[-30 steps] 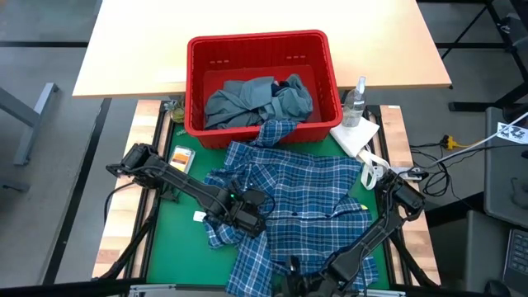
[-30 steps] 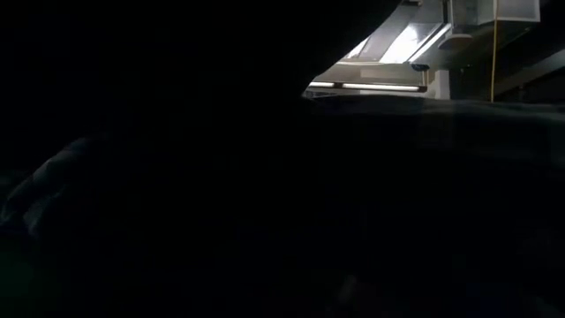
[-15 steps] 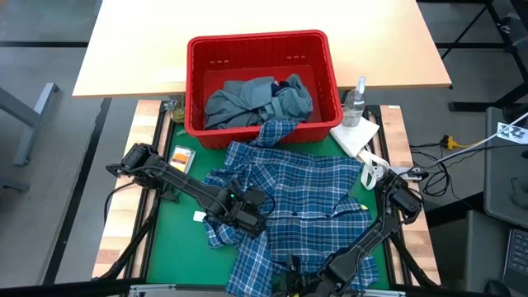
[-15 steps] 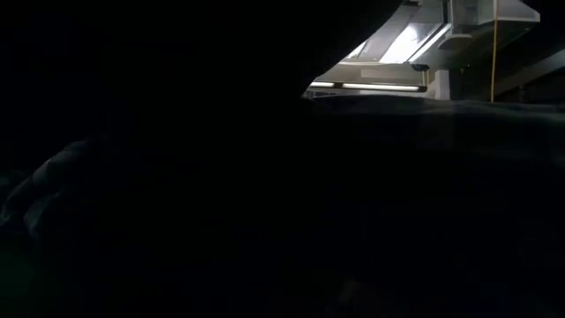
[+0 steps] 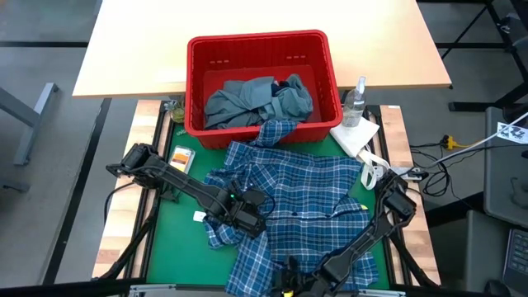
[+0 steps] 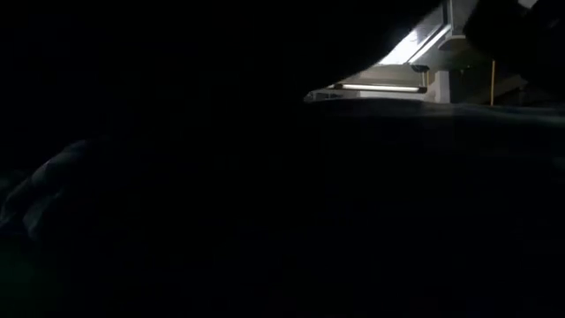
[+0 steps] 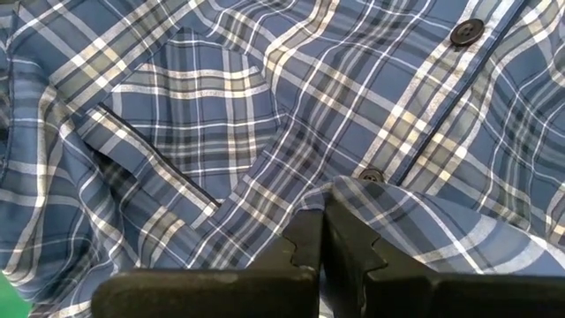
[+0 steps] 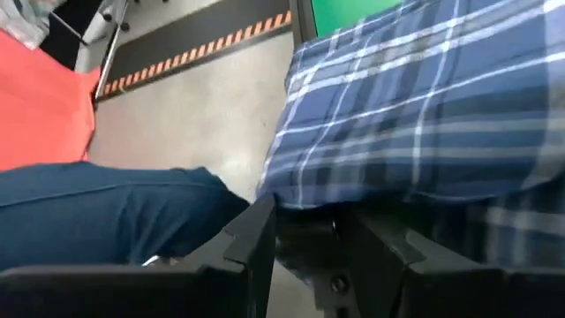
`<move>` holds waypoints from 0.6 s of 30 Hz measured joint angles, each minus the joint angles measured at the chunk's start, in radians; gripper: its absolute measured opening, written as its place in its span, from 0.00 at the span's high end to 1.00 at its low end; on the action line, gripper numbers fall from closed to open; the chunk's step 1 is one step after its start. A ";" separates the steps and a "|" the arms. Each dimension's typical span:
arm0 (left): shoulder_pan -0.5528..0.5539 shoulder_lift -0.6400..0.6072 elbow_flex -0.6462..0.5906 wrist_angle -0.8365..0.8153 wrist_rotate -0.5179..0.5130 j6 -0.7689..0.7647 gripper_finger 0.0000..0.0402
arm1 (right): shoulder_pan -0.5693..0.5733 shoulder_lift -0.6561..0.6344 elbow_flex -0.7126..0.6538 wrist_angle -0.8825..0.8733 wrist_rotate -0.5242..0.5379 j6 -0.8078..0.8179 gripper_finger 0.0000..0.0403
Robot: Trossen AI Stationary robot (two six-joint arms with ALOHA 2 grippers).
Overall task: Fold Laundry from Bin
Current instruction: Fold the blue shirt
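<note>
The blue-white plaid shirt (image 5: 305, 190) lies crumpled on the green mat (image 5: 169, 231), and one end (image 5: 276, 130) rests against the red bin's near wall. The bin (image 5: 257, 40) holds a grey-blue garment (image 5: 247, 101) and a dark navy one (image 5: 295, 82). My left gripper (image 5: 250, 221) is shut on the shirt near its left side. My right gripper (image 5: 381, 186) stands open at the shirt's near edge, by the table's front edge. The low view is dark. My left gripper pinches a raised fold of the shirt (image 7: 371, 190) beside the button placket between its two shut fingers (image 7: 305, 243). The fingers slant down from the table's left. The rest of the shirt lies slack on the mat. Whether my right gripper touches the shirt, I cannot tell.
A spray bottle (image 5: 356, 101) and a white paper towel (image 5: 355, 136) sit right of the bin. A small card (image 5: 181, 157) lies on the mat's far left. A tan tabletop (image 5: 140, 49) extends beyond the bin. Blue cloth (image 8: 106, 212) shows close by in the right wrist view.
My right gripper has moved at the shirt's near edge and rolled about its own axis; its fingers stay apart. The shirt and my left gripper have kept still.
</note>
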 joint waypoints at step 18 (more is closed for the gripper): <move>-0.004 0.000 0.000 -0.018 0.001 0.000 1.00 | 0.001 0.008 0.000 0.058 0.161 -0.059 0.98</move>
